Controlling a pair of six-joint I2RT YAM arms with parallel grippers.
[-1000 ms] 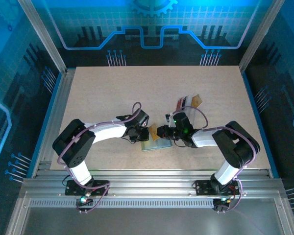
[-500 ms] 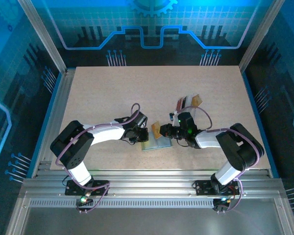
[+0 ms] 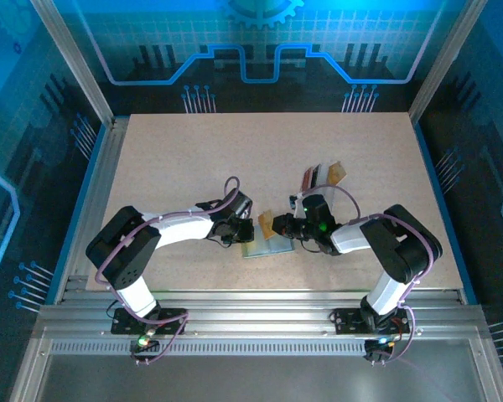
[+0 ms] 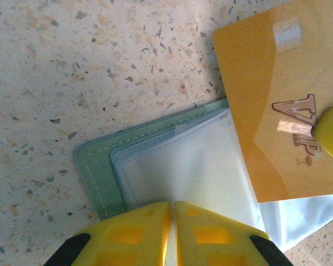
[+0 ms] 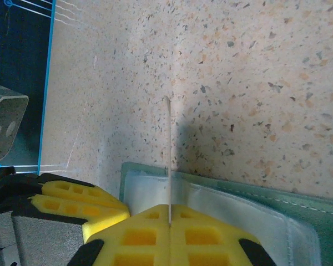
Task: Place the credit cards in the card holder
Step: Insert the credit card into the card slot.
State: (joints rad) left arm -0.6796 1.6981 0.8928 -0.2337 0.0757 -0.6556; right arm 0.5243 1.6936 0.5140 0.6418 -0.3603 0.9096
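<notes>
Beige speckled tabletop [image 3: 193, 159] is seen from above, with both arms bent inward to meet near the middle. A grey-green card holder [image 3: 267, 248] lies open and flat between them. The left claw [image 3: 245, 231] is set on its left side. The right claw [image 3: 277, 226] is clamped on a gold card [image 3: 267, 223], which is held up just above the holder. Three spare cards [image 3: 321, 174], red, dark and tan, lie fanned together further back, apart from the holder.

From the left wrist, the left claw [image 4: 171, 213] is seen nearly closed over the pale shiny lining [image 4: 194, 177] of the card holder [image 4: 94, 172]. The gold card [image 4: 261, 111], marked VIP, is tilted over the lining's right side, with a yellow fingertip [image 4: 332, 133] of the right claw at its edge.

From the right wrist, the right claw [image 5: 169, 221] is seen shut on the gold card [image 5: 167, 144], which shows edge-on as a thin line above the card holder [image 5: 299, 205].

The card is judged light, stiff and slick, and best gripped by one short end so that the other end is left free to enter a pocket. The holder is judged soft and light, and likely to slide unless pinned.
</notes>
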